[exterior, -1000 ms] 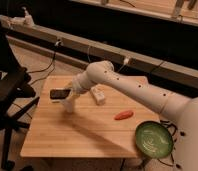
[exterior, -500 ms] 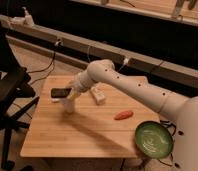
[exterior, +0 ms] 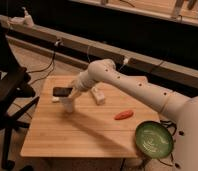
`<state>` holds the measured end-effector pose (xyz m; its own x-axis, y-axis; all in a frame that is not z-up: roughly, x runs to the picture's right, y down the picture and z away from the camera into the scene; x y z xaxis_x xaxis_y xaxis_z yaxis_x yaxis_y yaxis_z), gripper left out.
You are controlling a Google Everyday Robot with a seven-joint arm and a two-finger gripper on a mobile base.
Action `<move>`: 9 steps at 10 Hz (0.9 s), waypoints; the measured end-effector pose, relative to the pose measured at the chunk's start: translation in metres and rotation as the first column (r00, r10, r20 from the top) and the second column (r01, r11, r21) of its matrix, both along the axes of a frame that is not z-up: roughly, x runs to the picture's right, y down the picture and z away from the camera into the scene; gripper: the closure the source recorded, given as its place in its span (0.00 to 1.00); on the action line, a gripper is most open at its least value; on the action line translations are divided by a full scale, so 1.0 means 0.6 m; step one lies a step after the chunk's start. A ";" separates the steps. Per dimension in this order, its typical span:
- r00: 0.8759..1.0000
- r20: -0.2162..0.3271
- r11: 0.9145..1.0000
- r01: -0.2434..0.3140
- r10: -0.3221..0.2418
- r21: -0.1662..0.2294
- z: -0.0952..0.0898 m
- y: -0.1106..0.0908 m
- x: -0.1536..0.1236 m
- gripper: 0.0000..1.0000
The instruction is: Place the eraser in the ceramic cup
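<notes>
The eraser is at the jaws of the gripper just above the ceramic cup near the table's left edge, so release into it is judged next.

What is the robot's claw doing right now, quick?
Gripper: low over the left part of the table, beside the black eraser. Whether it grips anything cannot be told.

table: light wood, matt, visible grain
arm: smooth white plastic shell, slight sheen
gripper, over the table's left part: white plastic
eraser: black, matt
bowl: green, glossy
carrot-shaped object: orange, smooth
</notes>
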<state>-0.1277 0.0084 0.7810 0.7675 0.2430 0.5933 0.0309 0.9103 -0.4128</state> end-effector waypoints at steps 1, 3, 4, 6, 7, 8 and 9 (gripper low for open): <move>1.000 -0.002 1.000 -0.003 0.003 -0.002 0.002 -0.001 0.001 0.32; 1.000 -0.002 1.000 -0.007 0.007 -0.009 0.007 0.000 0.001 0.28; 1.000 0.000 1.000 -0.008 0.008 -0.012 0.008 0.000 -0.001 0.28; 1.000 -0.005 1.000 -0.003 0.003 -0.011 0.013 0.002 -0.002 0.28; 1.000 -0.010 1.000 -0.004 0.004 -0.011 0.013 0.002 -0.003 0.28; 1.000 -0.012 1.000 -0.006 0.006 -0.014 0.014 0.001 -0.005 0.31; 1.000 -0.011 1.000 -0.009 0.009 -0.019 0.012 -0.001 -0.010 0.38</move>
